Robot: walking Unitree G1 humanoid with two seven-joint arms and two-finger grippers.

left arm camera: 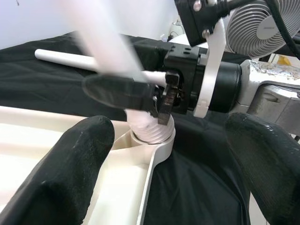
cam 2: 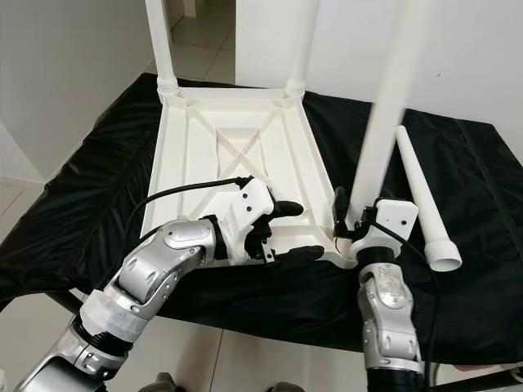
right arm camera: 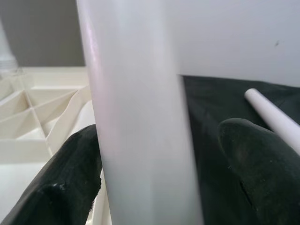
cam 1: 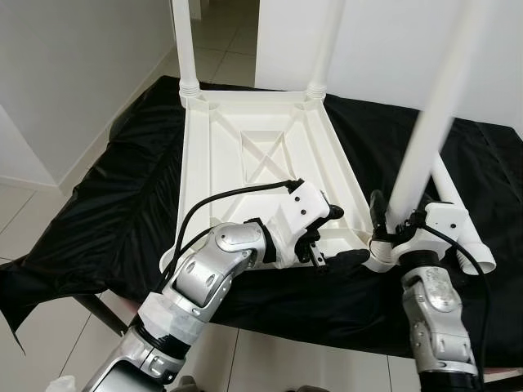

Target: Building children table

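The white children's table top [cam 1: 261, 155] lies upside down on my work surface, which is covered with a black sheet [cam 1: 106, 204]. Two white legs [cam 1: 185, 45] stand upright in the far corner sockets. My right tool [cam 2: 359, 224] stands at the near right corner of the table top, its black fingers [right arm camera: 70, 183] to either side of a third leg [cam 2: 388, 106]; that leg is upright, blurred, and its ribbed base sits in the corner socket [left arm camera: 152, 136]. One finger touches the leg, the other stands off it, so I cannot tell whether the grip is closed. My left tool [cam 1: 331, 237] is spread wide at the near edge of the table top, just beside that corner, one finger over the table top and one out past the rim, grasping nothing. A fourth leg [cam 2: 423, 204] lies loose on the sheet to the right, apart from the table top
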